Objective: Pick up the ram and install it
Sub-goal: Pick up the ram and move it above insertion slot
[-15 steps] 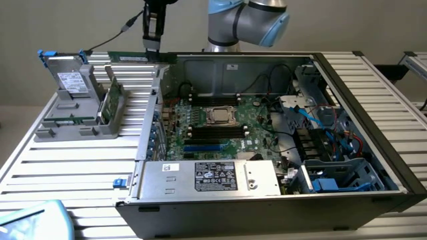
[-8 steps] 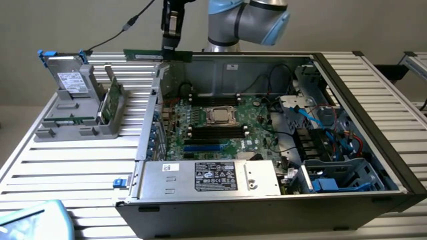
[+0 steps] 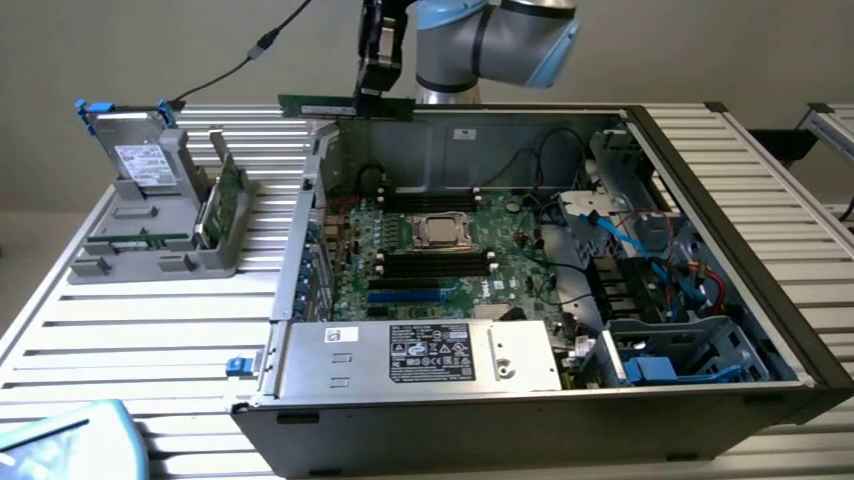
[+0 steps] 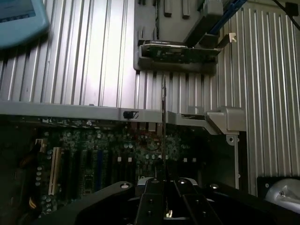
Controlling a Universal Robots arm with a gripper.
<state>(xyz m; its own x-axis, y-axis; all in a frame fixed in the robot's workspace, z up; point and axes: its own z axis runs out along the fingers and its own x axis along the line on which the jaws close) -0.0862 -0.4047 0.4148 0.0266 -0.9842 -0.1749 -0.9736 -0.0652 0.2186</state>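
Observation:
The ram (image 3: pixel 320 104) is a thin green stick held level in the air above the back left corner of the open computer case (image 3: pixel 767 262). My gripper (image 3: pixel 378 97) is shut on the ram near its middle, a little toward the exterior view's right. In the wrist view the ram (image 4: pixel 163 117) appears edge-on as a thin line running out from my gripper (image 4: pixel 164 187), over the case wall and the motherboard (image 4: pixel 93 154). Below lies the motherboard (image 3: pixel 454 290), with black memory slots (image 3: pixel 430 263) on both sides of the processor (image 3: pixel 438 231).
A grey holder (image 3: pixel 147 220) at the exterior view's left carries a boxy drive (image 3: pixel 144 165) and a wider green card (image 3: pixel 230 195). The power supply (image 3: pixel 414 355) fills the case's front. Cables and drive bays (image 3: pixel 654 300) crowd its right side. A pale blue object (image 3: pixel 67 440) lies at the table's front left.

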